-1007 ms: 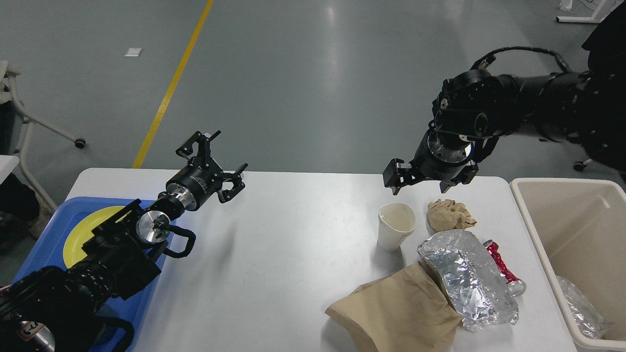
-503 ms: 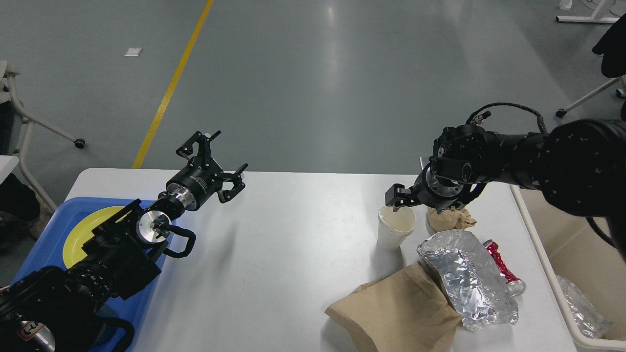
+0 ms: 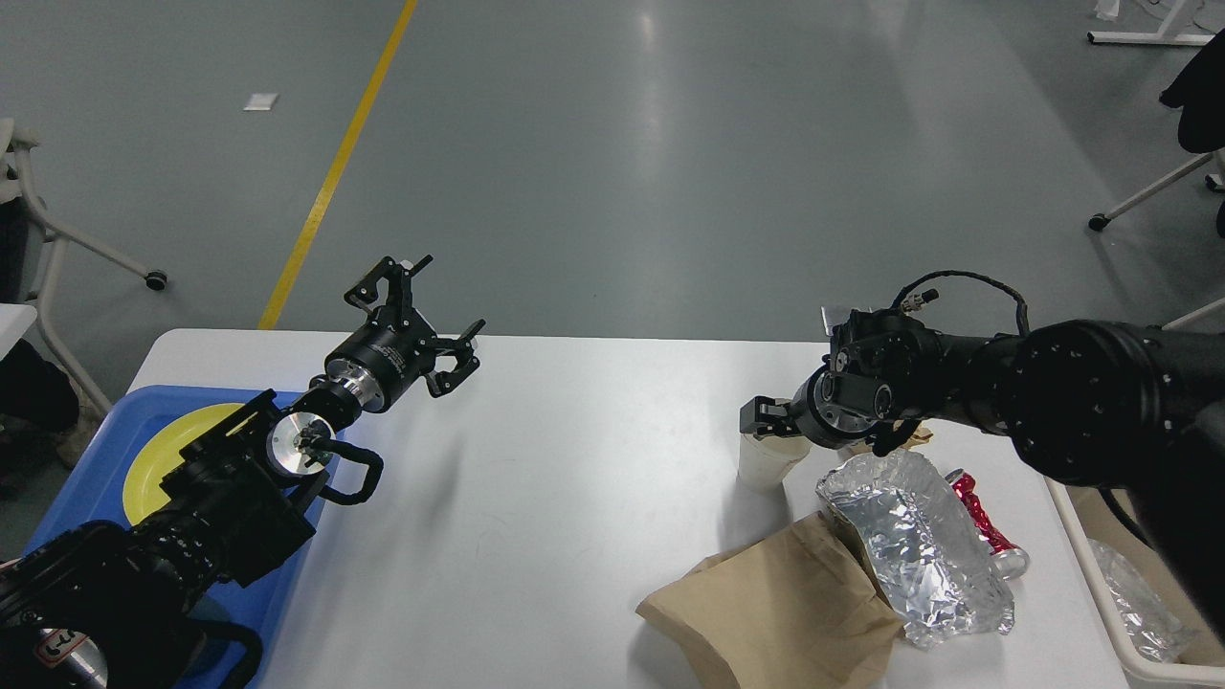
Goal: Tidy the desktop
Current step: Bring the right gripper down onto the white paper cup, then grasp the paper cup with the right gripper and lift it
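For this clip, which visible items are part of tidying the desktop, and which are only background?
Part of the job:
desktop
paper cup, under the right gripper
crumpled foil
brown paper bag
crushed red can
beige bin
blue tray with yellow plate

Background:
left gripper, idle
yellow floor line
wheeled table legs

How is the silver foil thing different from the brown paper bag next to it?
The crumpled foil is shiny, silver and heavily wrinkled; the paper bag is matte brown and fairly smooth. The foil is a long, dented shape, while the bag lies flatter. The foil sits right of the bag, overlapping its edge. Both lie on the white desktop, near the front right.
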